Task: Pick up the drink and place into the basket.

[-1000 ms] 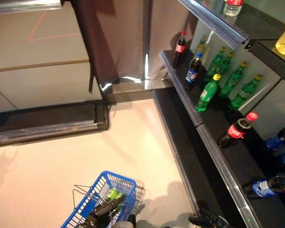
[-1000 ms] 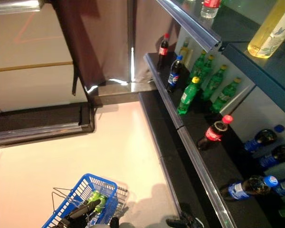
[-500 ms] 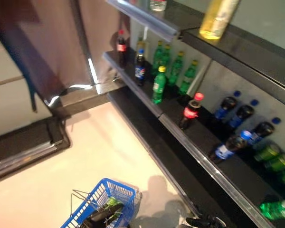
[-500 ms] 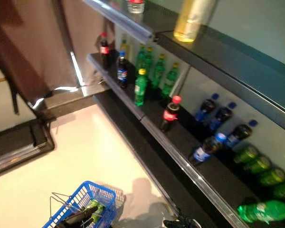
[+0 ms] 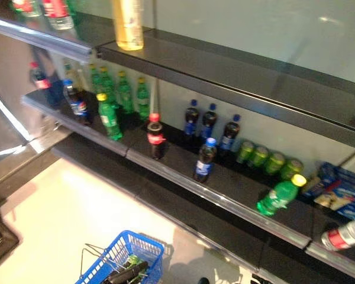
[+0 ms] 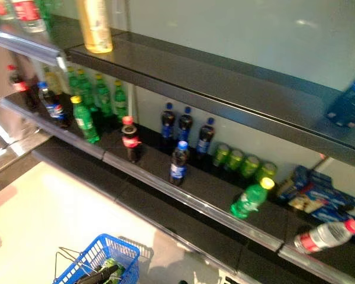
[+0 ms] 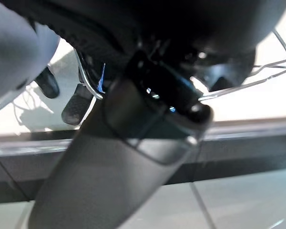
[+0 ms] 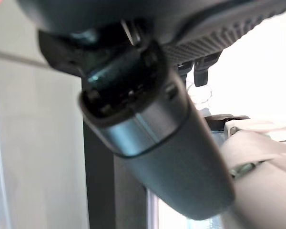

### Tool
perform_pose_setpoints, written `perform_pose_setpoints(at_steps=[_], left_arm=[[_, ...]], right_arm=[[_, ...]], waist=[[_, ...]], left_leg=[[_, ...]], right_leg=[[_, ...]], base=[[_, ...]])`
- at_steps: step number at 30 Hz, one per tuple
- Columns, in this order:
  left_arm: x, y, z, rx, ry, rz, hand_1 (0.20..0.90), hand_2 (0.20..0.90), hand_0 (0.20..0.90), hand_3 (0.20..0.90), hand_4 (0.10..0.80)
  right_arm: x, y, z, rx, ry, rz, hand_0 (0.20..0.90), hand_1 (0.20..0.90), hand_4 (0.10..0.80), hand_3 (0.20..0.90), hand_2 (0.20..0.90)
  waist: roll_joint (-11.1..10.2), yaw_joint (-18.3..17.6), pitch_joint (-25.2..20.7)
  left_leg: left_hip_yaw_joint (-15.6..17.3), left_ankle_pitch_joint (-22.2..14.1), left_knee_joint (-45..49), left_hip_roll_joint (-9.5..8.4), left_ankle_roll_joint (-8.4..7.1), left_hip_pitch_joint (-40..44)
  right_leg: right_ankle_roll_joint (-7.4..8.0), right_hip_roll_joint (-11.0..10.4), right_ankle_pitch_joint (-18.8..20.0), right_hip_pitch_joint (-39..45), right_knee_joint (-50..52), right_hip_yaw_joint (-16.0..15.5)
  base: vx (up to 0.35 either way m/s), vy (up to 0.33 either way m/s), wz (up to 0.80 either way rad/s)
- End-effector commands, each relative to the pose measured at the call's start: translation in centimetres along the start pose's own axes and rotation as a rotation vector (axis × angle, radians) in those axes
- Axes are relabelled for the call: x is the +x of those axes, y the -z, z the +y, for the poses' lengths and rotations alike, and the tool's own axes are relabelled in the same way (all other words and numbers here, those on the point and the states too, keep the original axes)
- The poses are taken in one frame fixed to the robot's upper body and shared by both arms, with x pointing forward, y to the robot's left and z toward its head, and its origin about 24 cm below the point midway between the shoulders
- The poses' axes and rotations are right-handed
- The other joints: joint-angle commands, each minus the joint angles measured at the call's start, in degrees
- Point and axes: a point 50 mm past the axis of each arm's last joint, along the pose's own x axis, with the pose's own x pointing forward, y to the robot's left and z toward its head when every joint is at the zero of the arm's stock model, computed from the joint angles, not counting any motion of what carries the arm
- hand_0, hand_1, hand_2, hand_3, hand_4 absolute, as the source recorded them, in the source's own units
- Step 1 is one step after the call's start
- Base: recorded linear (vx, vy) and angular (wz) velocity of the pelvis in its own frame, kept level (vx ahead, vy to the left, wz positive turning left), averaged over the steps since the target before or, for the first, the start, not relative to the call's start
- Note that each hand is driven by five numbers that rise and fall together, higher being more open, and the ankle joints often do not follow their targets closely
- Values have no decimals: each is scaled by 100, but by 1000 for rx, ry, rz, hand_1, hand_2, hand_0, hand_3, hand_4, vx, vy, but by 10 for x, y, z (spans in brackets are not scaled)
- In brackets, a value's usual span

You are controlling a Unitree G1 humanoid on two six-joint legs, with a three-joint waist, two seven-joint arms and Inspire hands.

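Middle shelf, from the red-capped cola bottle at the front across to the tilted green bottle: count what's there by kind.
Red-capped cola bottle: 1
Blue-capped dark bottles: 4
Green drinks standing upright: 4
Tilted green bottle with yellow cap: 1
Total: 10

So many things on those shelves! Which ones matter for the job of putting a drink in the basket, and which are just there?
For the job:
- blue basket on the floor, green bottles already inside
- drinks within the shelf front: cola bottle, dark blue-capped bottle, tipped green bottle

Just there:
- green cans
- blue packets
- yellow bottle on the upper shelf
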Motion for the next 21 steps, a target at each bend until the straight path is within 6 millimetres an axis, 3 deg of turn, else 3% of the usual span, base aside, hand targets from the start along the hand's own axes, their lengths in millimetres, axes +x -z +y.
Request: perform_pose_setpoints(at_steps=[1, 5, 11, 21], left_arm=[[23, -26, -54, -64, 254, -152, 300, 300, 300, 200, 100], [29, -28, -68, -10, 285, -118, 300, 300, 300, 200, 100], [27, -38, -63, 0, 274, -128, 300, 300, 300, 200, 100], [25, -41, -56, 5, 252, -130, 300, 300, 300, 200, 100]], right_arm=[[2, -31, -17, -39, 58, -48, 900, 900, 800, 900, 900], [1, -25, -17, 35, 82, -58, 900, 900, 800, 900, 900], [0, -20, -16, 25, 69, -50, 900, 900, 800, 900, 900], [1, -22, -15, 19, 55, -45, 900, 900, 800, 900, 900]], waist=[[571, 86, 109], [681, -71, 118], [692, -220, 131], [595, -168, 49]], left_leg=[[-677, 559, -767, -208, -50, -282], [-607, 623, -1041, -212, -51, -106], [-444, 533, -1170, -281, 42, 72], [-289, 473, -1203, -287, 76, 180]], right_leg=[[353, -154, -453, 427, 368, 73], [447, -242, -492, 373, 570, -18], [622, -422, -368, 297, 601, -32], [682, -490, -323, 455, 429, -103]], base=[[61, 208, -139], [40, 172, -107], [29, 77, 0], [11, 3, -2]])
